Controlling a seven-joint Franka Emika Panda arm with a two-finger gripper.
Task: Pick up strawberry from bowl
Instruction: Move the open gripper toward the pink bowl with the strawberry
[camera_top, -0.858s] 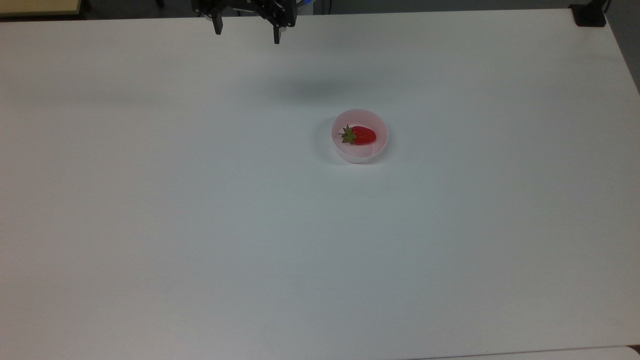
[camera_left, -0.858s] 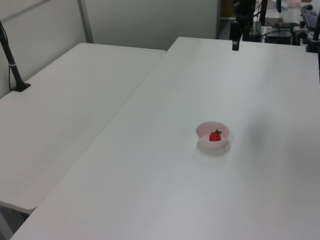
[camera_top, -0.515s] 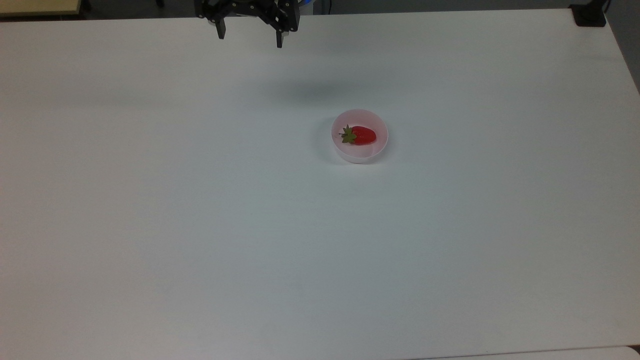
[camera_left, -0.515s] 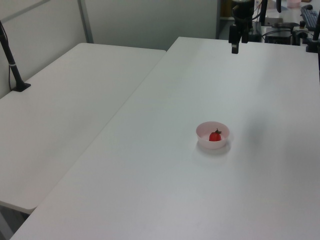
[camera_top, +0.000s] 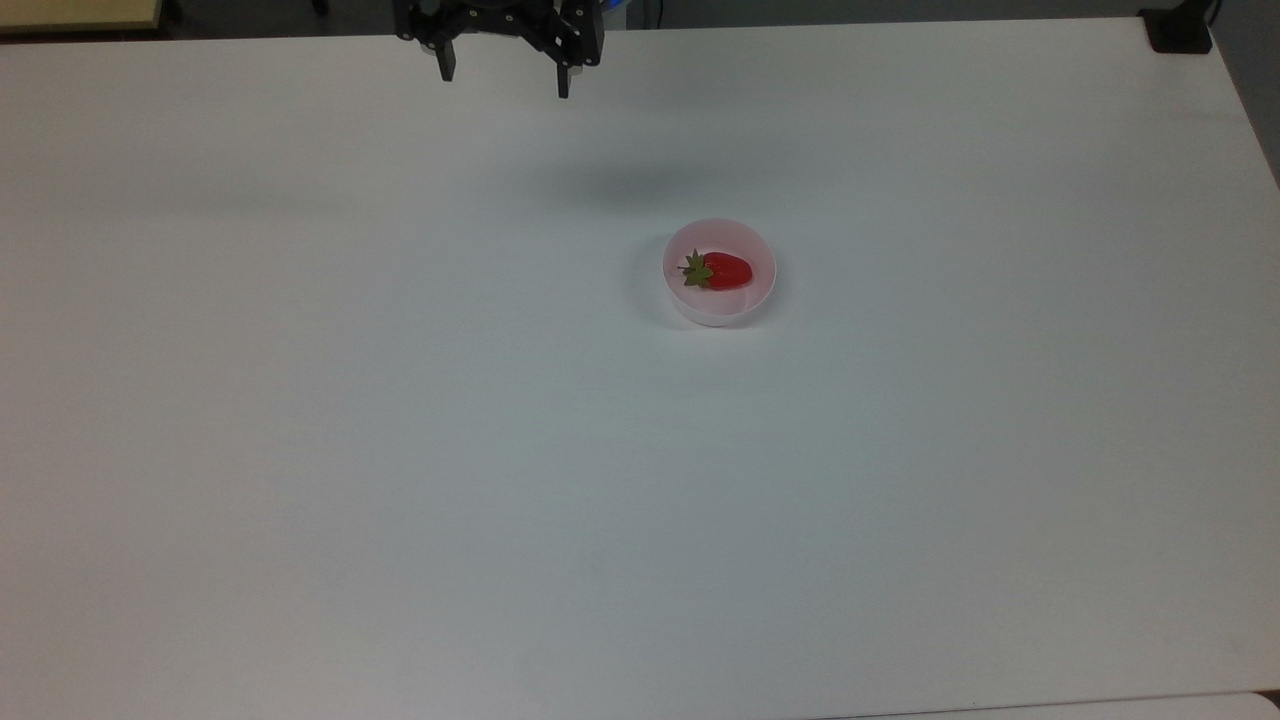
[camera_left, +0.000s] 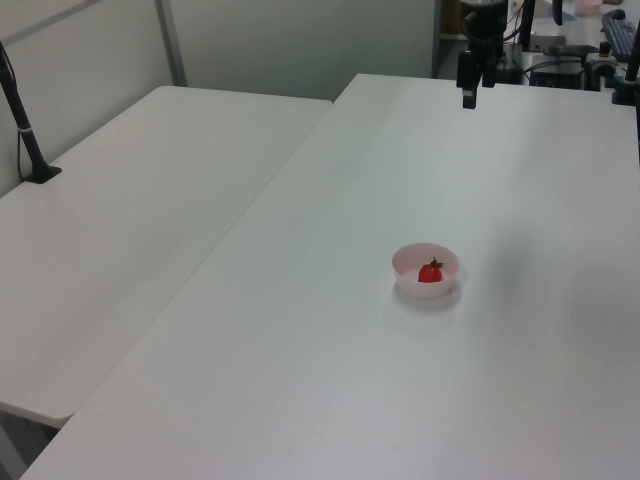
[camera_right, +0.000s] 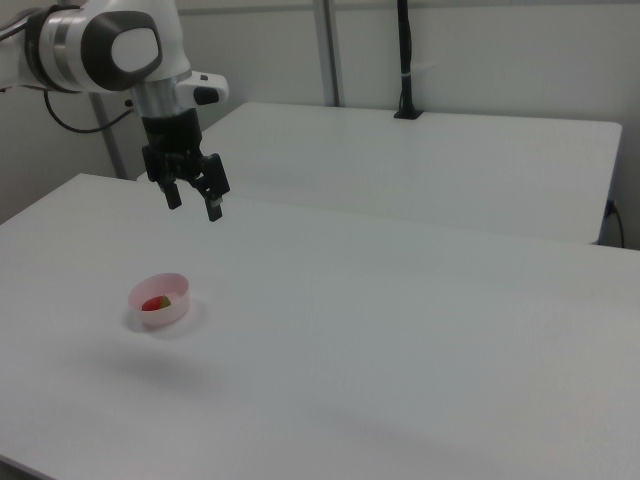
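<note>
Shifted slightly toward the top view's right and a touch lower than 0.9 s ago: gripper (camera_top: 505, 82), now at the far edge of the white table (camera_top: 400, 450). Jaws spread wide, 2 black fingers (camera_top: 446, 68) well apart with nothing between them. Upper part of the gripper cut off by the top view's upper border, so wrist and arm hidden there. Seen in the right view as a black gripper (camera_right: 194, 202) hanging from a white and grey arm (camera_right: 110, 50), raised in the air well above the tabletop, fingers pointing down and open. In the left view, seen edge-on near the upper border as gripper (camera_left: 469, 92), with the 2 fingers overlapping so the gap cannot be made out there. Strawberry (camera_top: 722, 271) unchanged, lying on its side inside the pale pink bowl (camera_top: 720, 310), green cap toward the top view's left, red tip toward the top view's right. Bowl (camera_left: 408, 275) sitting on the table, well apart from the gripper. Strawberry (camera_right: 155, 303) small in the right view, partly hidden behind the near wall of the bowl (camera_right: 170, 314). Faint grey shadow (camera_top: 625, 185) on the tabletop between gripper and bowl.
</note>
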